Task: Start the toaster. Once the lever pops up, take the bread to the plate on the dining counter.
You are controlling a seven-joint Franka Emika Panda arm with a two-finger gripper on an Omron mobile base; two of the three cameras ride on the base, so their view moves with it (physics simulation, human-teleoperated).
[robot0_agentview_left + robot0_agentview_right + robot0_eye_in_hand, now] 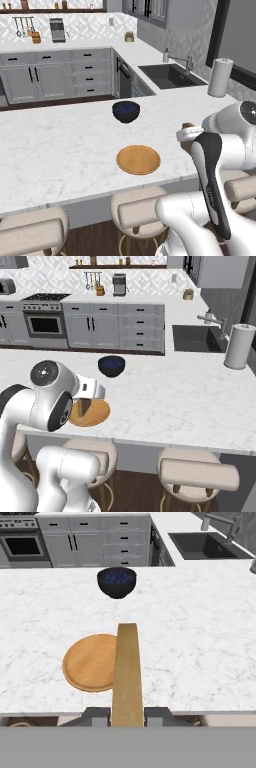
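Observation:
My gripper (127, 716) is shut on the bread (127, 672), a tan slice seen edge-on that rises between the fingers. The hand hovers over the near edge of the dining counter (200, 637), just right of the orange-brown plate (89, 662). From the left base view the gripper (187, 129) sits right of the plate (138, 159), with a bit of bread (188, 124) showing. In the right base view the gripper (86, 401) and bread (84, 406) partly cover the plate (97, 415). The toaster (5, 286) is a steel box on the far back worktop, cut by the frame's edge.
A dark blue bowl (125, 111) stands on the counter beyond the plate. A paper towel roll (220, 76) and a sink (170, 75) are at the right. Padded stools (197, 473) line the near side under the overhang. White marble spreads left of the plate.

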